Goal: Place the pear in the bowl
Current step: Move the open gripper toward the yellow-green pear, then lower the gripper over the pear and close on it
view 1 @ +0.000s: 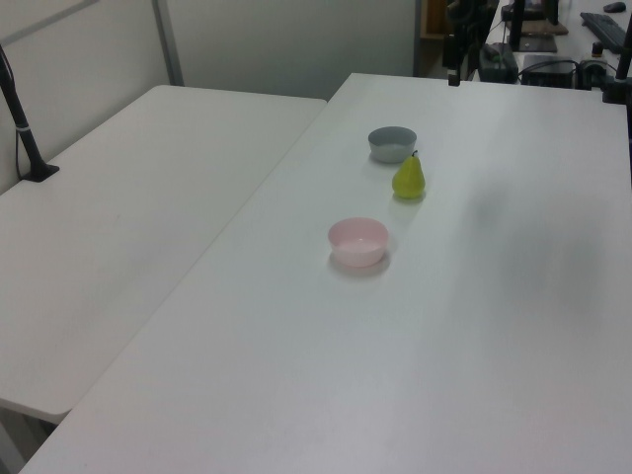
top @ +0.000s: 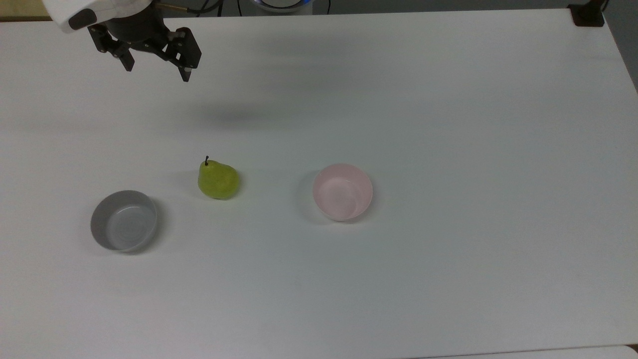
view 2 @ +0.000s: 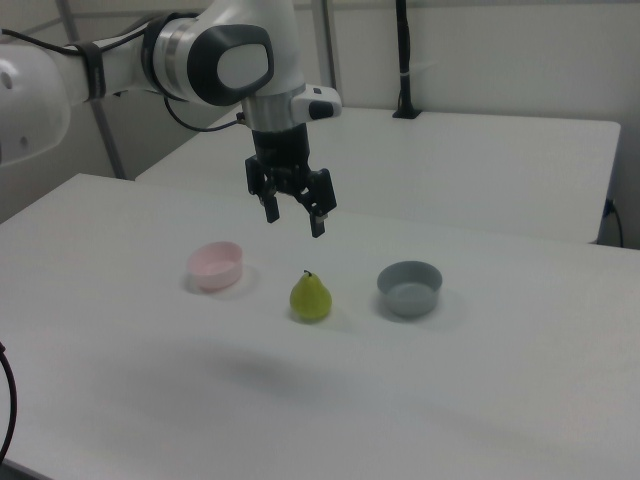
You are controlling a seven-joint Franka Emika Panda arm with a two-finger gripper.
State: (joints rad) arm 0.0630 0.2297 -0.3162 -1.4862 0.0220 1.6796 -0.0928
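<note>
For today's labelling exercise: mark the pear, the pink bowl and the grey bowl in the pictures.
pear [top: 218, 180], top view, middle of its rounded body.
pink bowl [top: 343, 192], top view, its smooth inside.
grey bowl [view 2: 409, 287], right view, on its outer wall.

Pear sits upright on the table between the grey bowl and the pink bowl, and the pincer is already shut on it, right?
Not quite. The pincer is open and hangs in the air above the table, apart from the pear, as the right view shows. The pear does stand upright between the grey bowl and the pink bowl.
</note>
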